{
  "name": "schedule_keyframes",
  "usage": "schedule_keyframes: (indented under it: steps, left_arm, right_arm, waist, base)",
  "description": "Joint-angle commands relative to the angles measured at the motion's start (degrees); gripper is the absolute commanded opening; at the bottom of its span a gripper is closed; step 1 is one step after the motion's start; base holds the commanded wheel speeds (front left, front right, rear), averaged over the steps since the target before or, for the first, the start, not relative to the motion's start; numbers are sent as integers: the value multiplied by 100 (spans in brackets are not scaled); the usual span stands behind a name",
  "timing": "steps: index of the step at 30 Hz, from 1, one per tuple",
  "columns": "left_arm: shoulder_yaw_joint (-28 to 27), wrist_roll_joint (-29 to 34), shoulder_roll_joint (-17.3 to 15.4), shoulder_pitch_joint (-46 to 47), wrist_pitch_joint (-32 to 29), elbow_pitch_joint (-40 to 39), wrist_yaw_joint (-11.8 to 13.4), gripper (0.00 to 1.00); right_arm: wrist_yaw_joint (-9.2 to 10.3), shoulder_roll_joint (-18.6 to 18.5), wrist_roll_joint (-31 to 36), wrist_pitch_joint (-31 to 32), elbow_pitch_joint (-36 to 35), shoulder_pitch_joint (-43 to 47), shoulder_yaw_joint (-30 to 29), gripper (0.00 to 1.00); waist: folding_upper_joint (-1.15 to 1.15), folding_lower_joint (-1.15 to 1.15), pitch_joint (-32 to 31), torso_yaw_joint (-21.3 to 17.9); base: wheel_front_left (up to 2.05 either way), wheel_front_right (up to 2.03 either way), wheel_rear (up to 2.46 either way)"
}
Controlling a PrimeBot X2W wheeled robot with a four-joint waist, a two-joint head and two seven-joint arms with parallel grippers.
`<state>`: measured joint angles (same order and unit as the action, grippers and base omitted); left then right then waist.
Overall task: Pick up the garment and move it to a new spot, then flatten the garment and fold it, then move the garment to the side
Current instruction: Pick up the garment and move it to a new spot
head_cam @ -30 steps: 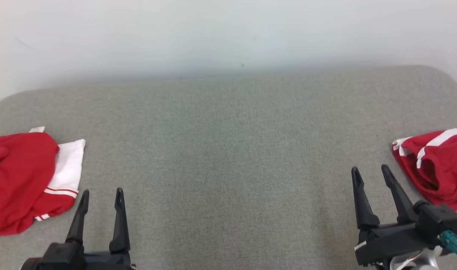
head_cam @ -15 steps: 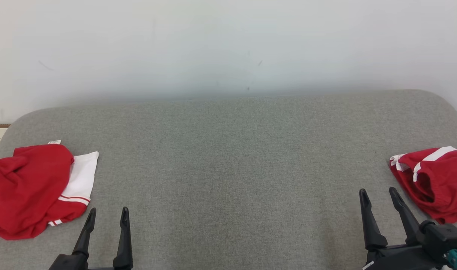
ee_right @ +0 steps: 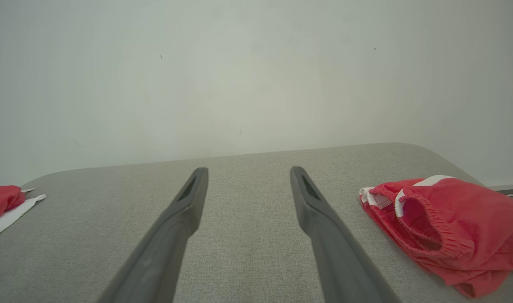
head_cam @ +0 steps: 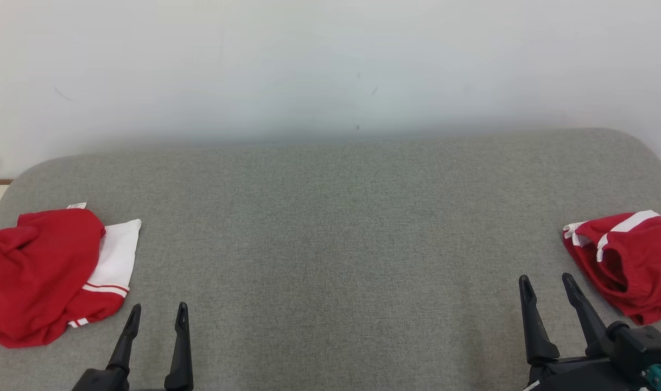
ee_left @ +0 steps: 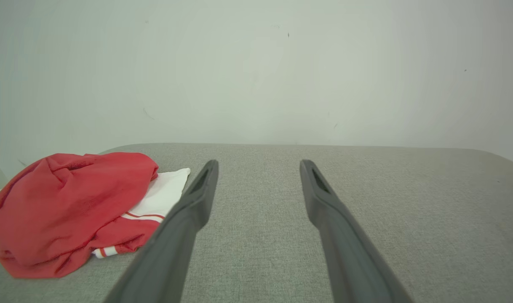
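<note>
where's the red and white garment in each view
head view: red and white garment at the left edge, beside the left pincer.
left wrist view: garment at lower left.
right wrist view: garment at far left edge.
shared landmark: the grey cushion under it.

Right red garment (head_cam: pixel 650 255) — outer part beyond edge

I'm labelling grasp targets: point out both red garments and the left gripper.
left red garment (head_cam: pixel 37 271), head view, bunched red fabric
right red garment (head_cam: pixel 646 260), head view, red fabric
left gripper (head_cam: pixel 159 307), head view, midway between fingertips
</note>
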<state>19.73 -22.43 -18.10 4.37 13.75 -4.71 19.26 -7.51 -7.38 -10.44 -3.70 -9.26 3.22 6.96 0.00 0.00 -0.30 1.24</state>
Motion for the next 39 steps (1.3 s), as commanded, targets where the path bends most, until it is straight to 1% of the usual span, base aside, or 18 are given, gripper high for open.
schedule_keyframes:
  steps: [1,11,16,21,27,32,36,39]
  left_arm:
    - [10,-32,-28,-22,17,18,25,100]
    - [27,-64,-33,17,12,24,38,100]
    - [31,-66,-10,144,16,44,17,100]
    - [-11,-67,16,226,43,-3,31,100]
    - [-72,-86,30,199,68,-61,59,100]
    - [-177,-146,54,97,93,-89,88,100]
    - [-233,-155,59,32,110,-104,83,100]
    - [-261,-164,72,18,113,-115,69,100]
  right_arm:
    - [4,15,11,-8,-6,72,15,100]
    - [4,-8,-48,0,19,57,32,100]
    - [4,-56,-21,44,-34,19,59,100]
    - [4,-143,32,102,-99,-71,231,100]
    - [4,-234,-8,155,-146,-86,399,100]
    - [4,-279,-70,169,-141,-123,537,100]
    - [4,-253,-91,170,-116,-144,607,100]
    - [4,-253,-106,173,-91,-173,656,100]
  waist:
    - [0,0,1,6]
    - [0,0,-4,64]
    - [0,0,27,282]
    - [0,0,83,802]
    - [0,0,172,1631]
    - [0,0,173,2179]
    - [0,0,175,2465]
    - [0,0,182,2555]
  base:
    - [0,0,0]
    - [0,0,0]
    - [0,0,0]
    - [0,0,0]
    - [0,0,0]
    - [0,0,0]
    - [0,0,0]
    - [0,0,0]
